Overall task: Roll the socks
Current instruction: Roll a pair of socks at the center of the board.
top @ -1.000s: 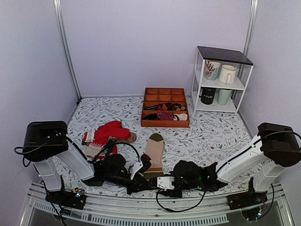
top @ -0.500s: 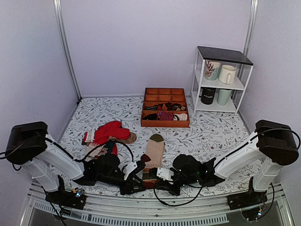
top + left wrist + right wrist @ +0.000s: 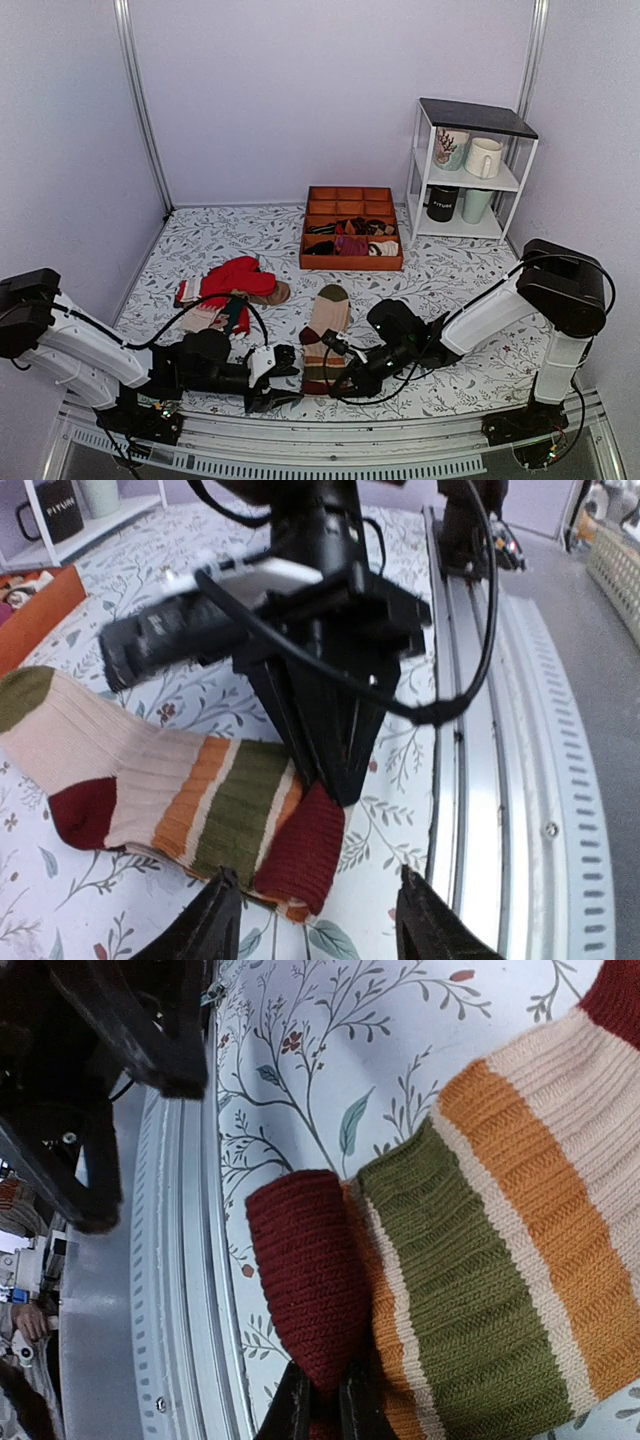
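The socks (image 3: 326, 330) lie flat on the table (image 3: 450, 290), in the middle of its near half; in the overhead view they run on the 12-to-6 line, with the green toe toward 12 o'clock and the dark maroon cuff (image 3: 300, 850) toward 6. The right gripper (image 3: 320, 1405) reaches in from about 3 o'clock of the cuff; its fingers are pinched narrow on the cuff's edge, with maroon knit gathered between them (whether both layers are caught I cannot tell). The left gripper (image 3: 318, 920) is raised above the table at about 9 o'clock of the cuff; its fingers are spread wide with the cuff's corner just ahead of the gap, and it holds nothing.

I judge this to be the very opening of the roll; the cuff end is seized, but no turn is laid and the rest of the length is flat. The next move calls for the left fingers to close on the free corner so both sides are held evenly; then both grippers should turn the cuff over toward 12 o'clock, tight and square to the stripes, or the roll is likely to run crooked.
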{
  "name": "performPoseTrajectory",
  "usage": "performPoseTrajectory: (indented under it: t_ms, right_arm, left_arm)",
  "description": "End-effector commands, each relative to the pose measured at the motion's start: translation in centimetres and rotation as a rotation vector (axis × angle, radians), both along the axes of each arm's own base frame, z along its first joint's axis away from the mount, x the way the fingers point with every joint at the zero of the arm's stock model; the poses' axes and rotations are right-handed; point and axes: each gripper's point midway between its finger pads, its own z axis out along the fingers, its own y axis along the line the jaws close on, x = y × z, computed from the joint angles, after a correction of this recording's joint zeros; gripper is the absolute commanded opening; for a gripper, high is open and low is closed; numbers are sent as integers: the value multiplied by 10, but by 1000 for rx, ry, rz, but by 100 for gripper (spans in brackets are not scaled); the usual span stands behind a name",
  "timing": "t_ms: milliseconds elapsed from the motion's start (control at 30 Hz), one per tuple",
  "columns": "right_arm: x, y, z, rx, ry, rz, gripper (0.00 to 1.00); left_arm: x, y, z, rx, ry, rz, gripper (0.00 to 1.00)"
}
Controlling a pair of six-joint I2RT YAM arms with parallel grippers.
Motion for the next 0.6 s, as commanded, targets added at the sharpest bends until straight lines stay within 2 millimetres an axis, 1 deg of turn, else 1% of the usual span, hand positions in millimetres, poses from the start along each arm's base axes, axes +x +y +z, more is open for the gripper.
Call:
performPoseTrajectory:
  t_ms: [0,100,200,367,567]
  right_arm:
    - [-34,-50,-57,-298,263,-14,6]
    - [-37,-51,-61,-314,285,-2,6]
    - [-37,-51,-63,-326,300,-4,6]
    - [-38,-51,-65,-332,309,-2,6]
    - [-37,-53,-67,-335,317,-2,6]
  left_arm:
    - [-5,-11,-10,9,-58,-65,52]
    - [-5,-19,-15,14,-71,-86,51]
    - [-5,-28,-20,31,-74,-114,47]
    - [-3,-36,-27,48,-71,-121,45]
    - [-10,-37,-41,75,-25,-154,33]
